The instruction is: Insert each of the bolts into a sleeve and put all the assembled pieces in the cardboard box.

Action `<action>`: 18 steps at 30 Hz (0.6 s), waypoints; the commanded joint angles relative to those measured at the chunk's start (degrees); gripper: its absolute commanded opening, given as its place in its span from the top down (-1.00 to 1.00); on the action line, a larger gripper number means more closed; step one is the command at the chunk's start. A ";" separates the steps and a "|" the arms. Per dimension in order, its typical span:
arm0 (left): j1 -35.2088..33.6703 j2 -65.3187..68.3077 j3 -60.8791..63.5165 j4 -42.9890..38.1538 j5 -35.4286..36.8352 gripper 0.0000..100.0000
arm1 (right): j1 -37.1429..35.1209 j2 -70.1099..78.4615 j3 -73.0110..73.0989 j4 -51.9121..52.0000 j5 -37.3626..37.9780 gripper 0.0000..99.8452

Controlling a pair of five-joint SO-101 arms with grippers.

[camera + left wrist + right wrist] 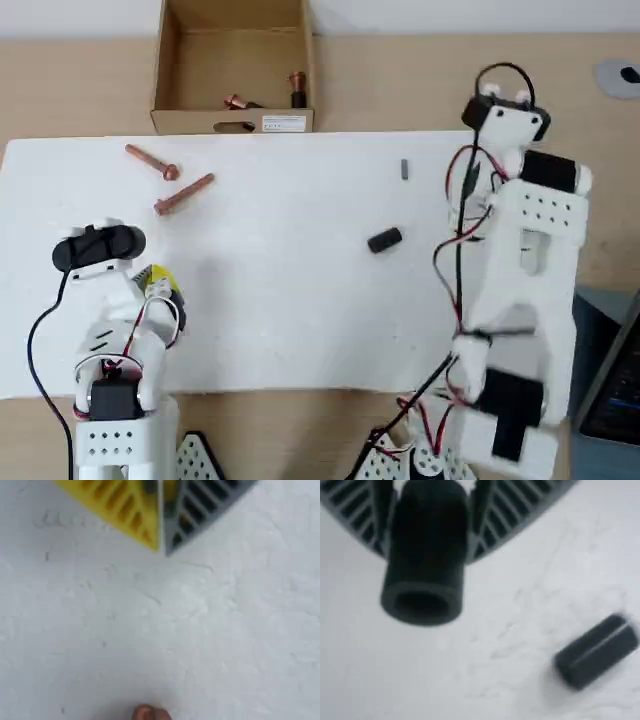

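Pairing step, seemingly about halfway: two assembled pieces (238, 102) already inside the cardboard box (165, 60), far left. Right gripper (430, 540) clenched on a black sleeve (425, 580), bore facing outward. Second sleeve (384, 240) loose on the white mat (300, 320), right of centre. Far bolt (152, 162) and near bolt (185, 194) lying bare at far left. Left gripper (161, 542) pinched closed on nothing, near left. Next probably calls for opening that claw, fetching a bolt, and aligning shank with bore.

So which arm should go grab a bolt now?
Left. The left gripper is empty and close to a loose bolt; the right gripper holds a sleeve, farther away.
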 commanded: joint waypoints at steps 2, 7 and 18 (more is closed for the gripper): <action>0.53 -0.48 0.79 -0.18 -0.18 1.00 | -3.12 -11.38 -2.95 3.87 0.00 0.98; 0.44 -0.48 0.70 -0.26 0.00 1.00 | -3.91 -20.70 -2.68 8.62 -1.41 0.98; 0.44 0.22 -5.36 0.88 -0.18 1.00 | -3.56 -44.70 21.23 5.54 -1.76 0.98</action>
